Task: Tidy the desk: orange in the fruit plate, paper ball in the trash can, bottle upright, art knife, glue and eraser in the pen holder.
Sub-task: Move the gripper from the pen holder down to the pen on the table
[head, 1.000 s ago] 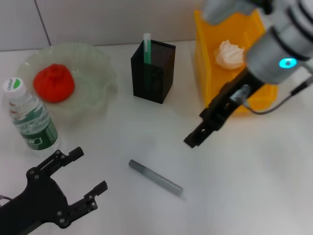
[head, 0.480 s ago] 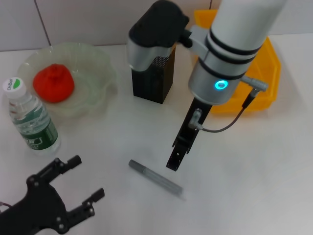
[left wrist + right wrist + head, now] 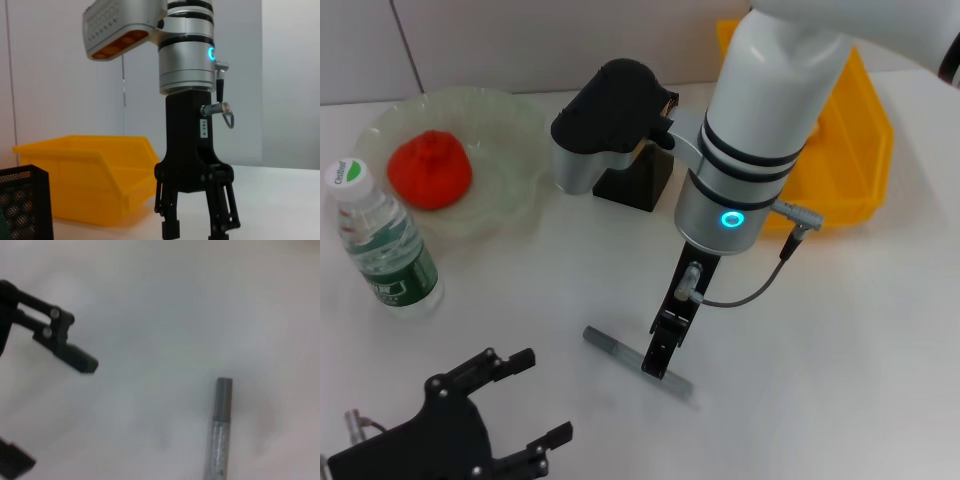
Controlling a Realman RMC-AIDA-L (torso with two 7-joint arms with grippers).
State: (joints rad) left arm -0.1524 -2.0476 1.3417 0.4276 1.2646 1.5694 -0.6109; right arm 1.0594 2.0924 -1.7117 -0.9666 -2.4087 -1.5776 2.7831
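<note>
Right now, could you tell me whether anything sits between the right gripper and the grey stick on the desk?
Nothing visible does. The right gripper, open, hangs directly over the grey stick, with only bare desk around it. The left gripper is open, nearer the robot and apart from the stick.

White desk (image 3: 840, 330) before a pale panelled wall (image 3: 520, 40).

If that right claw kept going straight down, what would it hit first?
Most likely the grey art knife lying on the table; the right gripper, jaws open, hangs just above its middle, though exact height is unclear.
</note>
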